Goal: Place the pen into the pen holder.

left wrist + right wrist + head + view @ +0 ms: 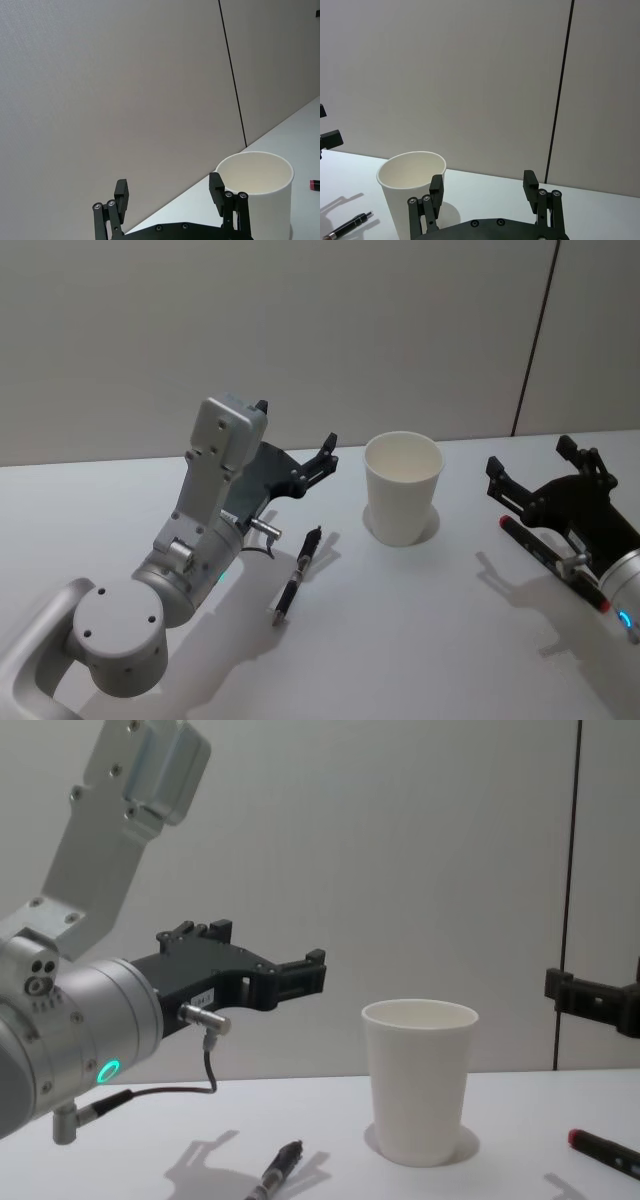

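Observation:
The pen holder, a white paper cup [402, 487], stands upright mid-table and looks empty; it also shows in the chest view [420, 1080] and both wrist views [260, 192] [410, 187]. A black pen [298, 576] lies flat on the table to the cup's front left [279, 1171] [347, 226]. My left gripper [296, 428] hovers open above and behind this pen, pointing toward the wall left of the cup. My right gripper [531, 457] hovers open to the right of the cup, holding nothing [483, 183] [590, 995].
A second pen, black with red ends [550, 560], lies on the table under the right gripper [605, 1152]. The white table [420, 640] runs back to a grey wall [300, 330] close behind the cup.

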